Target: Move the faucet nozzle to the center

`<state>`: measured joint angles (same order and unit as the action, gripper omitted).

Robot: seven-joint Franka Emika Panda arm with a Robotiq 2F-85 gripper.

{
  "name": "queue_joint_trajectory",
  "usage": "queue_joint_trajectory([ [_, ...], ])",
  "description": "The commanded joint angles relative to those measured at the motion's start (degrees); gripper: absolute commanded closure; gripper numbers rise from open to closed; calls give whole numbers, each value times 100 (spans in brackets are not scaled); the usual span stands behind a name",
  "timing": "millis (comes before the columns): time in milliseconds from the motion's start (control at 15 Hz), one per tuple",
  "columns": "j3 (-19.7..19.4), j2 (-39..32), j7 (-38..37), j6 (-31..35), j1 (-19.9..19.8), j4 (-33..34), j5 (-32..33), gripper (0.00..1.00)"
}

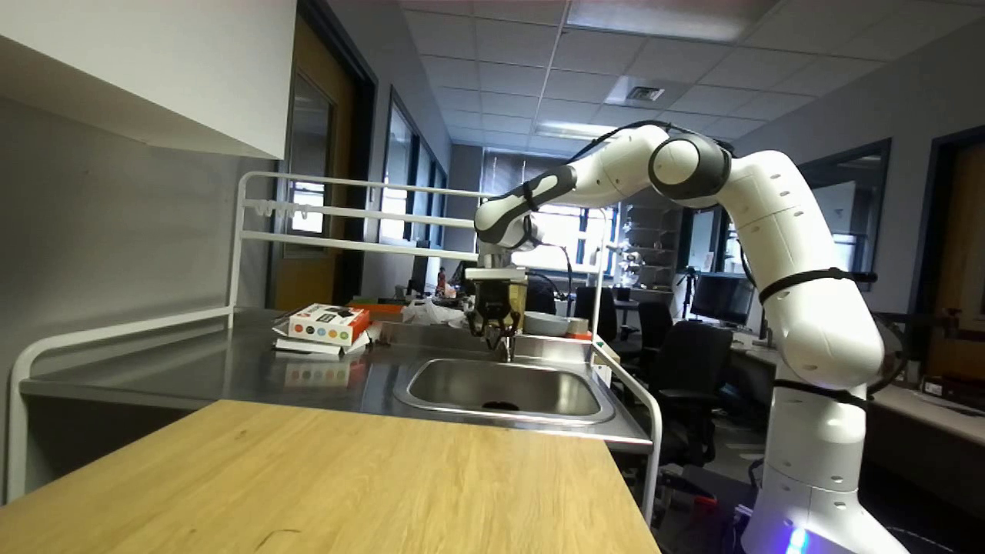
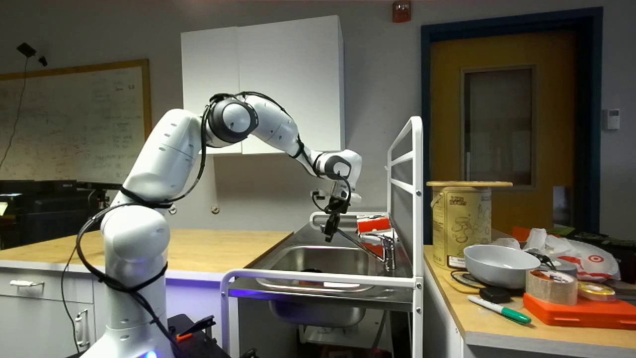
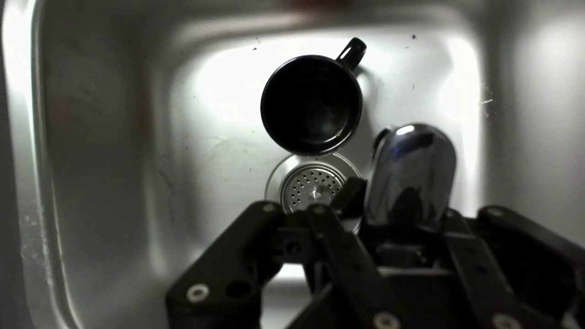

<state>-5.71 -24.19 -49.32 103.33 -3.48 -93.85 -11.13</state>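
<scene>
The faucet nozzle (image 3: 411,176) is a shiny dark-grey metal spout seen from above in the wrist view. In an exterior view the spout (image 2: 361,243) slants up from the tap base to my gripper (image 2: 330,231). My gripper (image 3: 383,201) has the nozzle between its partly closed fingers and appears shut on it. The left fingertip lies against the nozzle's left edge; the right fingertip is hidden behind the nozzle. In an exterior view my gripper (image 1: 492,331) is above the back edge of the steel sink (image 1: 508,419), in front of the tap base.
A black mug (image 3: 313,105) stands in the sink beside the drain (image 3: 315,187). A white rail frame (image 2: 417,199) rises behind the counter. A red and white box (image 1: 327,323) lies on the counter. A wooden table (image 1: 331,477) adjoins it. A bowl (image 2: 502,266) stands on a side table.
</scene>
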Motion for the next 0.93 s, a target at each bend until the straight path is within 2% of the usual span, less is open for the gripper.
queue_joint_trajectory([
  [0, -57, 256, 144, 192, -118, -548, -279, 97],
  [333, -104, 386, 312, 365, -255, -894, -516, 97],
  [867, -119, 422, 387, 372, -250, -938, -553, 96],
])
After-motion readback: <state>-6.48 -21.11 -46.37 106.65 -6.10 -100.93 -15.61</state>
